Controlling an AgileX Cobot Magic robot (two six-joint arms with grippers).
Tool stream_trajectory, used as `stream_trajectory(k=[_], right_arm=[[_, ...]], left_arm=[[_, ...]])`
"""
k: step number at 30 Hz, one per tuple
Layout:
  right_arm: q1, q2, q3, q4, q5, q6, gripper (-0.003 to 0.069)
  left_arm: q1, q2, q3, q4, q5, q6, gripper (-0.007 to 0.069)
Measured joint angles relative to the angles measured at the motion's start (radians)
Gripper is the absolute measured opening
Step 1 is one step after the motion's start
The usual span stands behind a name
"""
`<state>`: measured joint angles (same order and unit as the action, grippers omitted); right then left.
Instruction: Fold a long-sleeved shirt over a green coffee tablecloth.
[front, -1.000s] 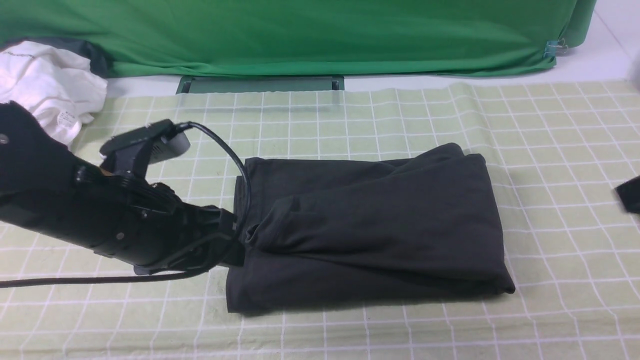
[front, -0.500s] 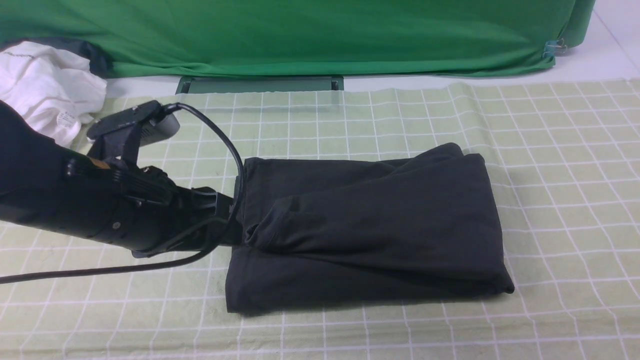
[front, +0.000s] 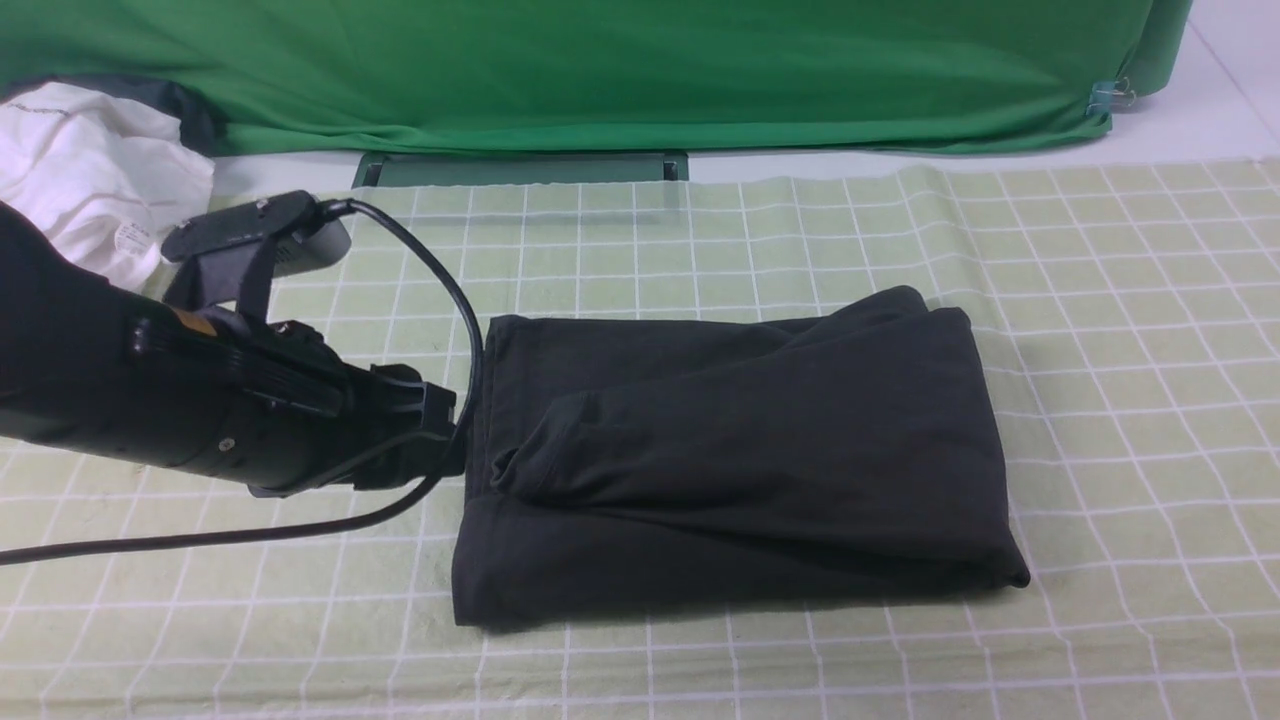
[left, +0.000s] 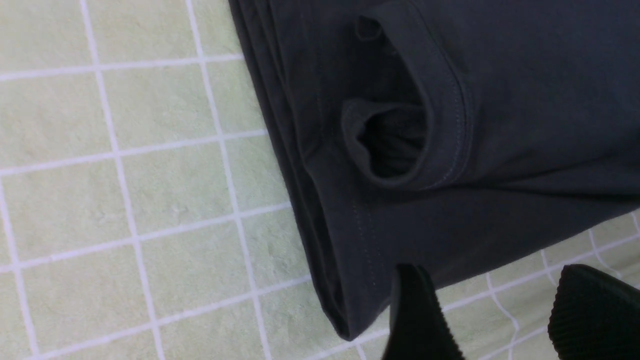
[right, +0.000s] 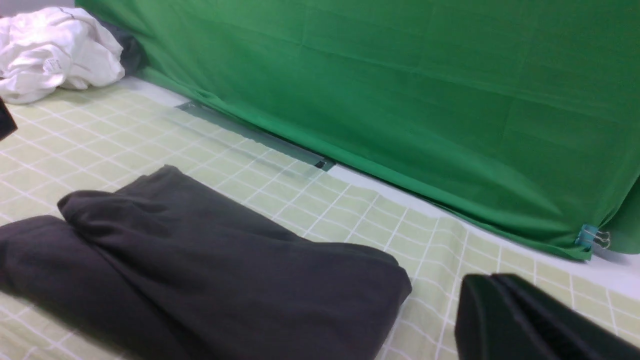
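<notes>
- The folded black soft-fabric long-sleeved shirt (front: 735, 465) lies mid-table on the pale yellow-green grid-lined tablecloth (front: 1120, 300); it looks light, limp and prone to slump.
- The left gripper (left: 492, 312) hangs just beside its left edge, fingers wide and empty.
- I'd pinch the stacked hem layers there.
- The right gripper (right: 525, 322), off to the side, is closed on nothing.

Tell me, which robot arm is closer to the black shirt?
Left. The left end effector sits open right at the edge of the folded black shirt. The right end effector is shut, off to the shirt's other side with tablecloth between.
</notes>
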<state>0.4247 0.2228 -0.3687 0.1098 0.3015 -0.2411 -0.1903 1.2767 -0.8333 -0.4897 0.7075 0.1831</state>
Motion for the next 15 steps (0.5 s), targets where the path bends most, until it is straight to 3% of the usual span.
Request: stream_trajectory(k=[15], right_arm=[[0.000, 0.000, 0.000, 0.003, -0.006, -0.003, 0.0050]], left_arm=[[0.000, 0.000, 0.000, 0.010, -0.023, -0.001, 0.0369]])
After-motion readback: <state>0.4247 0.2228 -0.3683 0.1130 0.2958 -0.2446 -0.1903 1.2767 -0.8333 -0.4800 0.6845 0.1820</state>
